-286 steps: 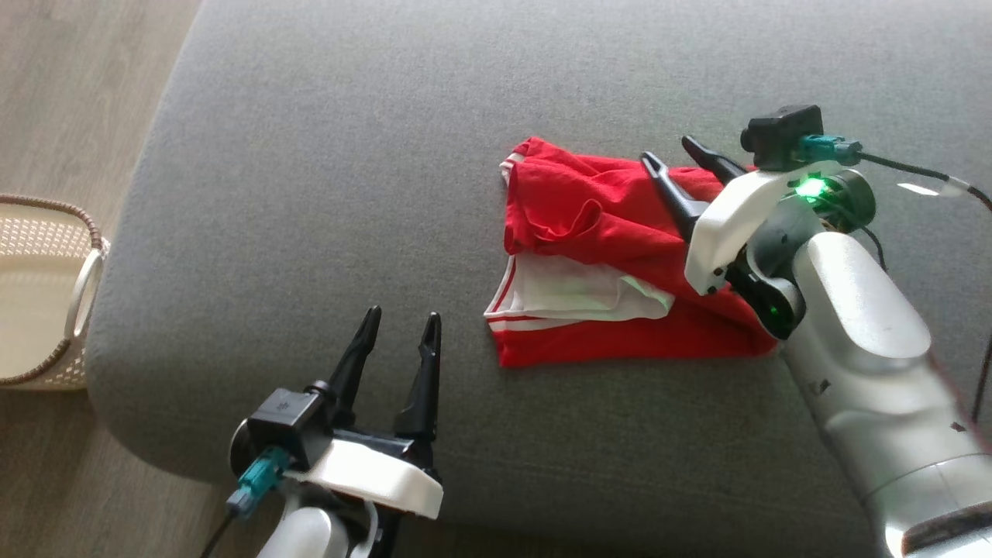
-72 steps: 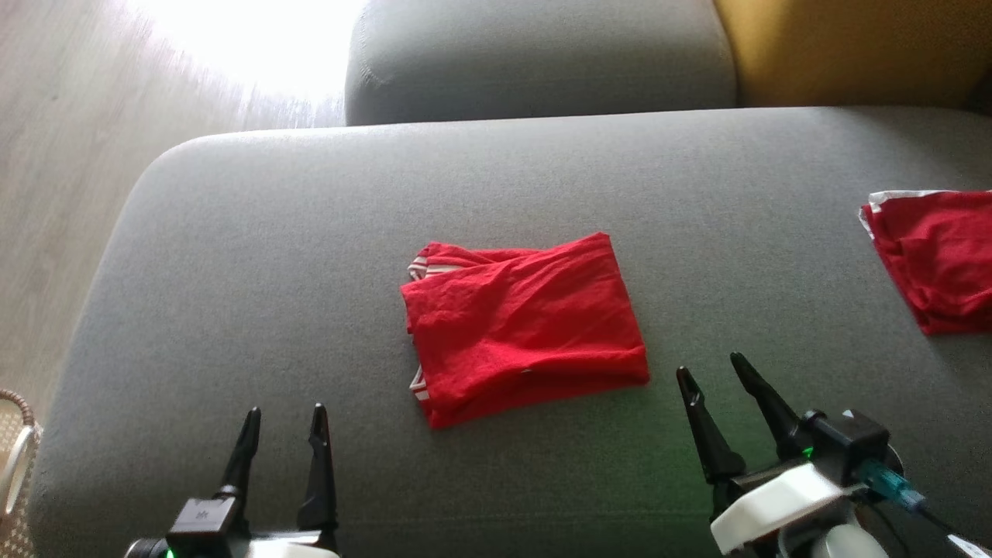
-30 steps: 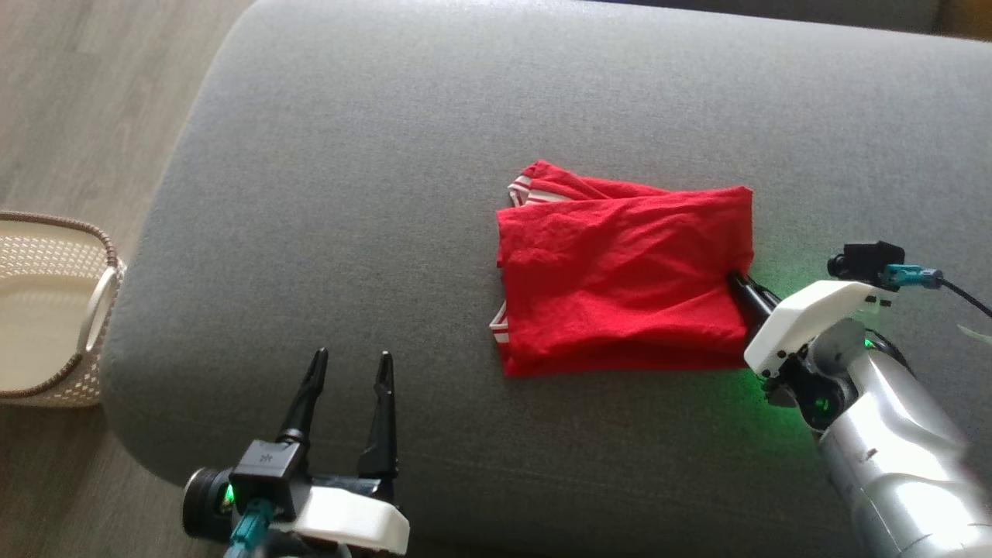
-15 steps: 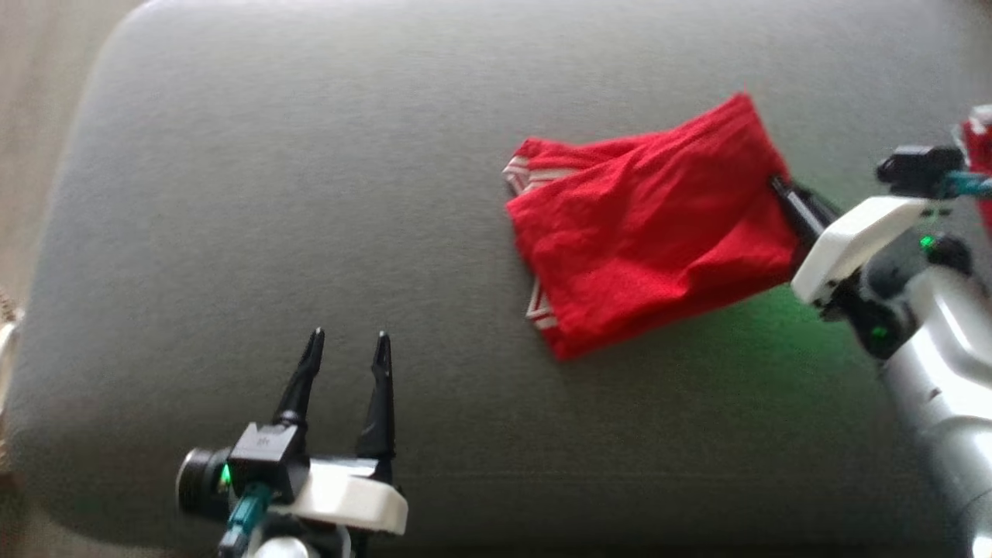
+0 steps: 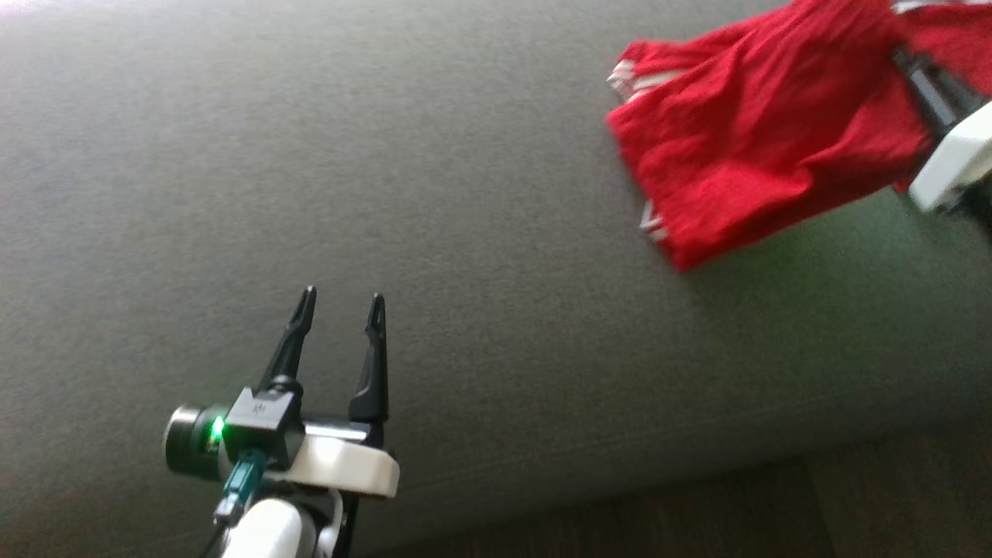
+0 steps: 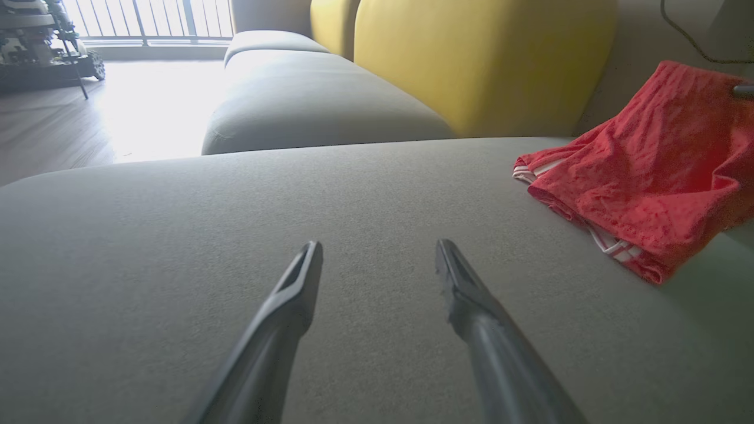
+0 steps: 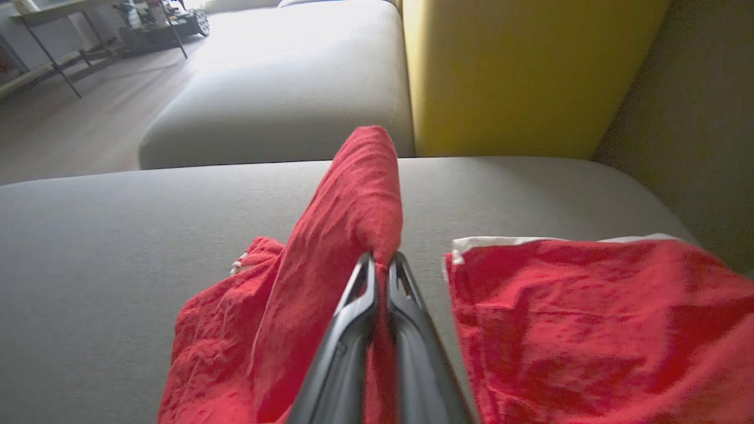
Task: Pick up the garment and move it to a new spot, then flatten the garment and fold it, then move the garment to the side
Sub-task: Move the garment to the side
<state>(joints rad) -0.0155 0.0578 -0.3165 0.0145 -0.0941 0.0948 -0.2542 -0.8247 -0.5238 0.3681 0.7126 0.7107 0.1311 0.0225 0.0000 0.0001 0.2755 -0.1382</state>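
Note:
The folded red garment (image 5: 759, 147) with white striped trim lies at the upper right of the grey sofa seat (image 5: 387, 170). Its right edge is lifted off the cushion. My right gripper (image 5: 903, 58) is shut on that raised edge. In the right wrist view the two fingers pinch a ridge of the red cloth (image 7: 353, 206) at the right gripper's tips (image 7: 382, 262). My left gripper (image 5: 341, 302) hovers open over bare cushion at the lower left, well apart from the garment (image 6: 654, 171), with nothing between its fingers (image 6: 294, 288).
A second red garment (image 7: 589, 330) with a white edge lies just to the right of the held one. A yellow back cushion (image 6: 471, 59) and another grey seat (image 6: 306, 100) stand behind. The sofa's front edge meets dark floor (image 5: 775, 511) at the lower right.
The head camera has swung. My right gripper, shut on the garment's right edge, has lifted that edge and dragged the garment right, toward the second red garment. The left gripper stays open.

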